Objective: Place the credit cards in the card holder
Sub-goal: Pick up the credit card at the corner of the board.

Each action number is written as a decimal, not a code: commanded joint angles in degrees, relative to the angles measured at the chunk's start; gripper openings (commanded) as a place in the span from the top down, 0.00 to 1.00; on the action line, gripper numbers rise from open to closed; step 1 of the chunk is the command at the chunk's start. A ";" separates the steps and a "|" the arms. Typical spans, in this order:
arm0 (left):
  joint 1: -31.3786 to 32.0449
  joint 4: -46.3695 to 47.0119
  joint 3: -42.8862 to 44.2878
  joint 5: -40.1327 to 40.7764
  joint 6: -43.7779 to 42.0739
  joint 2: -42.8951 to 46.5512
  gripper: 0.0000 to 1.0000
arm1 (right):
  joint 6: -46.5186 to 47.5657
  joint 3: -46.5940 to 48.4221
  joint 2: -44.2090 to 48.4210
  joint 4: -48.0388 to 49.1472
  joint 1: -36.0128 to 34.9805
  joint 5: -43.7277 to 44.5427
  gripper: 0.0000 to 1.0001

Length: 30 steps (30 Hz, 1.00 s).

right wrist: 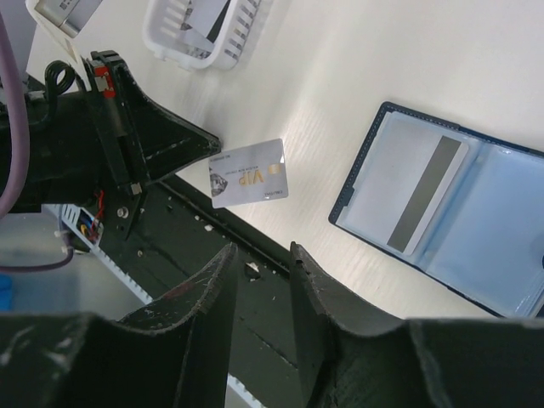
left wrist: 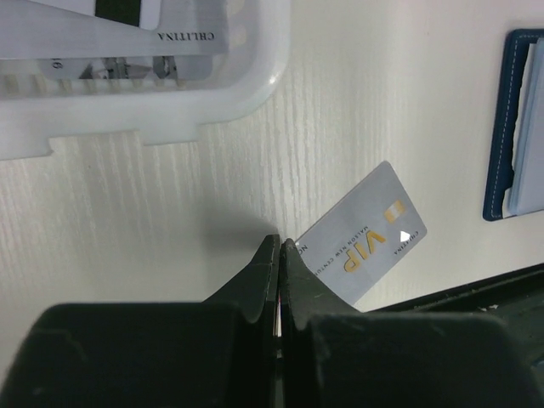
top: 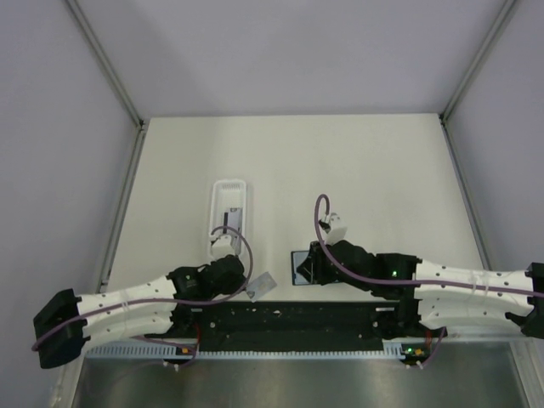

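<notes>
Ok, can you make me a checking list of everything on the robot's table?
surface: pale table, wood-grained, flat.
job's things: card holder lies open, a striped card on one half; VIP card pinched by one corner; more cards in the white tray.
clutter: nothing seen.
grippers: left gripper shut on the VIP card; right gripper open, holding nothing.
cables: purple cables loop over both wrists.
surroundings: grey walls, black rail along the near edge.
</notes>
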State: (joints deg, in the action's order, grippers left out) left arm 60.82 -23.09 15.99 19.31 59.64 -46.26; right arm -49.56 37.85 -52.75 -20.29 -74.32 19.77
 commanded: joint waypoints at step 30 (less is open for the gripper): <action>15.30 0.59 4.93 0.29 8.57 -5.16 1.00 | -3.35 -4.53 1.07 1.30 0.50 -1.91 0.67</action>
State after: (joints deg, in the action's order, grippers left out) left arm 75.33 -21.54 18.35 18.92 67.66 -52.03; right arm -51.11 34.72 -52.36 -20.95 -74.13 19.66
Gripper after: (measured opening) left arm 0.013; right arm 0.325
